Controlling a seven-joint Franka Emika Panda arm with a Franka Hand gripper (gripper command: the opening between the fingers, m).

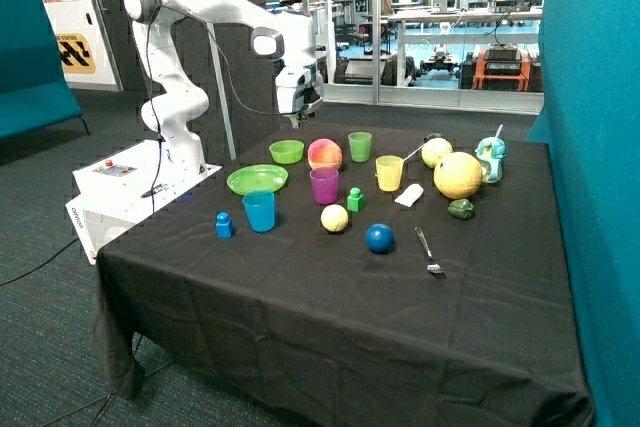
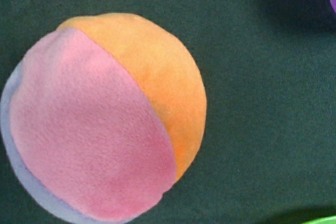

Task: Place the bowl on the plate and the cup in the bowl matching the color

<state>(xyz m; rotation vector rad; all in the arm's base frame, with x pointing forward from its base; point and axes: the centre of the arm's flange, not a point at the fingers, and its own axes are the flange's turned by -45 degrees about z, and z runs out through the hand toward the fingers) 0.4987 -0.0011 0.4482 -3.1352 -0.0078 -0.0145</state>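
Filling the wrist view, a pink-and-orange plush ball (image 2: 105, 119) lies on the black tabletop (image 1: 300, 287). Above it hangs the hand (image 1: 303, 104); I cannot tell how far open it is. Beside the ball sits the bowl (image 1: 286, 151), apart from the plate (image 1: 257, 179). On the ball's other side stands the cup (image 1: 360, 146).

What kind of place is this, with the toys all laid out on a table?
Most likely a robotics lab or demo space. A white robot arm is mounted beside a black-draped table, glass partitions behind show workbenches with equipment, and its hand hangs above the plush ball.
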